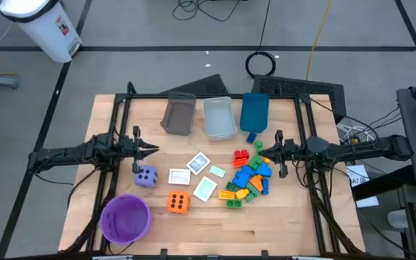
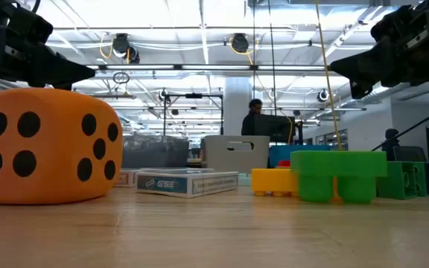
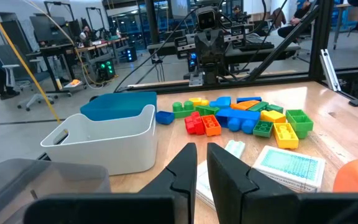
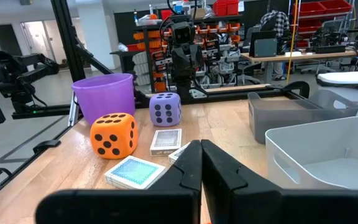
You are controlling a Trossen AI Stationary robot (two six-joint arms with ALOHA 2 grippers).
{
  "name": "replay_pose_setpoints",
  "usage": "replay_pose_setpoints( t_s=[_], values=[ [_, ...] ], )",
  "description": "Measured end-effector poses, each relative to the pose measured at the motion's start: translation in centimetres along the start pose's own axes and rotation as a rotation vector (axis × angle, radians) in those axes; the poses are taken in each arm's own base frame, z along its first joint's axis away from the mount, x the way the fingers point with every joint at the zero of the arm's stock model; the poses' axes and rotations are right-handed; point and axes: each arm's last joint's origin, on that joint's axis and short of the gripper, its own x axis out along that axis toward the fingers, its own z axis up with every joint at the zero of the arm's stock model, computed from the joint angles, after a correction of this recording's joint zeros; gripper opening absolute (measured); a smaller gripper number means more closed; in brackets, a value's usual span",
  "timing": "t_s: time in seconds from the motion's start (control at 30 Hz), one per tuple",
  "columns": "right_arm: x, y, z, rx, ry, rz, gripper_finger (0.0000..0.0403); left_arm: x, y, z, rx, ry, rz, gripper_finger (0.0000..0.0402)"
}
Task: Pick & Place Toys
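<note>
Nearest my vantage on the pale wooden surface [image 1: 280, 217] stands the round purple plastic bowl [image 1: 125, 218], set at the front left corner, I judge, to keep it out of the working lane. Just beyond it lie the soft orange die with black dots [image 1: 178, 203] and the purple die with dark dots [image 1: 145, 177], well apart from each other, so either offers a free grasp.

Mid-surface, the small flat white-and-teal cards [image 1: 199, 172] lie loosely fanned between the dice and the heap of multicoloured plastic building bricks [image 1: 249, 178]. Most of the bricks sit touching one another in a single pile; I judge that singling one out calls for a careful approach.

I hold both arms level above this zone, facing each other across the toys. The left hand [image 1: 152, 149] hovers above the surface just beyond the purple die, fingers slightly open and holding nothing; the right hand [image 1: 263, 150] hovers at the bricks' far edge, closed and likewise empty. This reads as a neutral ready pose: no toy is lifted yet.

Farthest, along the rear edge, stand the grey rectangular bin [image 1: 179, 114], the clear white bin [image 1: 219, 117] and the blue bin [image 1: 254, 112] side by side, apparently empty, presumably as sorting destinations reachable by either arm.
</note>
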Motion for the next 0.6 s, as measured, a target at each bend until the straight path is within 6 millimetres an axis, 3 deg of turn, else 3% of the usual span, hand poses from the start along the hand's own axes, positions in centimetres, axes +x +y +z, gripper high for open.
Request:
replay_pose_setpoints(
  t_s=[0.33, 0.6],
  values=[
    [0.0, 0.0, 0.0, 0.000, 0.000, 0.000, 0.0000, 0.0, 0.1, 0.8, 0.174, -0.081, 0.021, 0.0047],
    [0.0, 0.0, 0.0, 0.000, 0.000, 0.000, 0.0000, -0.6, 0.4, 3.2, -0.068, -0.343, 0.032, 0.0047]
  ],
)
